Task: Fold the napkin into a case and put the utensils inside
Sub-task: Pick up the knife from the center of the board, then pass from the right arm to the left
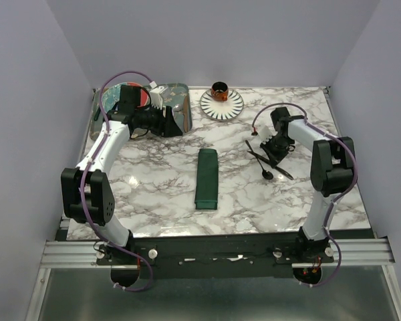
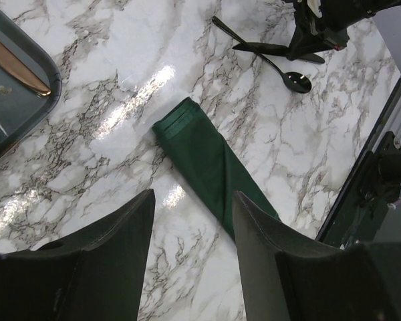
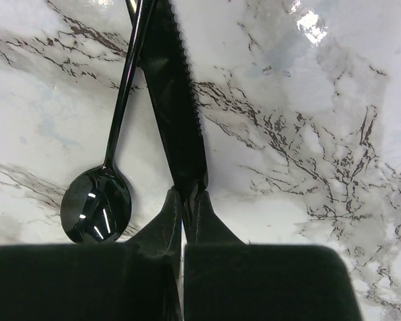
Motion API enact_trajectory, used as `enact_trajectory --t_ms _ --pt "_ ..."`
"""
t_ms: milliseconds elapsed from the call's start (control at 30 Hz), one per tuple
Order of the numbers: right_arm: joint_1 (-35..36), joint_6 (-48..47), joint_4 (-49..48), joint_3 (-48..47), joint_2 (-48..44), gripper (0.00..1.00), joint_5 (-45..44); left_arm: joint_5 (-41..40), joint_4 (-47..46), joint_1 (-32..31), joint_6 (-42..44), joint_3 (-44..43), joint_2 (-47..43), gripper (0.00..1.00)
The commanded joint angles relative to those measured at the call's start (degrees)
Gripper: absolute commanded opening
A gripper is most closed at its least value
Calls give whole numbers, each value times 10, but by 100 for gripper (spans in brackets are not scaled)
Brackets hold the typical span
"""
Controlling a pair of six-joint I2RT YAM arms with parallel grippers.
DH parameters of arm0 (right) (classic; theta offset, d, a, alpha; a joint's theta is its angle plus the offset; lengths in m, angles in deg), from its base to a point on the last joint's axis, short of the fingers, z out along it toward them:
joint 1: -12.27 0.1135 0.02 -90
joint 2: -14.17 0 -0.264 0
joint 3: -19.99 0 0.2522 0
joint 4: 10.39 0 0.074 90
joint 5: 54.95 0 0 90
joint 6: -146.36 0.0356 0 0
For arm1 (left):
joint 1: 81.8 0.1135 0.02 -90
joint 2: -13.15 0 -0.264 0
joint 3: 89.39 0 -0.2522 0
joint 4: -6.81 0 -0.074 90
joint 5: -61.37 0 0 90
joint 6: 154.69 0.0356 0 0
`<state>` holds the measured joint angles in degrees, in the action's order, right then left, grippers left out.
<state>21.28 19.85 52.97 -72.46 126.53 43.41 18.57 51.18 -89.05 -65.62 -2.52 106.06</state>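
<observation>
The right tool (image 3: 184, 200) is pinched shut on the middle of the slim matte black serrated knife (image 3: 174, 100), at three o'clock from the long narrow dark green cloth case (image 1: 206, 177) mid-worktop (image 1: 154, 180). Best to lift it level, clear of the glossy black spoon (image 3: 97, 204) just beside it. The left tool (image 2: 194, 197) gapes empty.

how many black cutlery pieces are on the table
2: a spoon and a knife, crossed, right of the folded napkin; the right gripper pinches the knife's middle. Another may be hidden under it.
</observation>
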Motion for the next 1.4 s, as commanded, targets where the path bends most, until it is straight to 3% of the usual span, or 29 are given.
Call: enact_trajectory --t_ms 0,400,600,833,1033,1200,1367 --pt "4 8 -33 33 -32 1 -28 7 4 3 -1 -23 0 60" --pt "-6 64 25 1 -115 1 -108 -20 10 4 7 -14 -10 64" --pt "-10 99 33 -37 -144 1 -71 -29 -31 3 -7 18 -35 67" --pt "6 173 4 -82 -147 1 17 -60 -221 -42 -193 101 -58 67" --pt "67 242 -41 -102 -153 1 52 -97 -368 -99 -356 152 -56 66" --pt "120 297 -65 -114 -161 1 80 -151 -432 -142 -468 138 -25 67" --pt "151 322 -75 -114 -169 1 86 -168 -463 -161 -512 126 6 67"
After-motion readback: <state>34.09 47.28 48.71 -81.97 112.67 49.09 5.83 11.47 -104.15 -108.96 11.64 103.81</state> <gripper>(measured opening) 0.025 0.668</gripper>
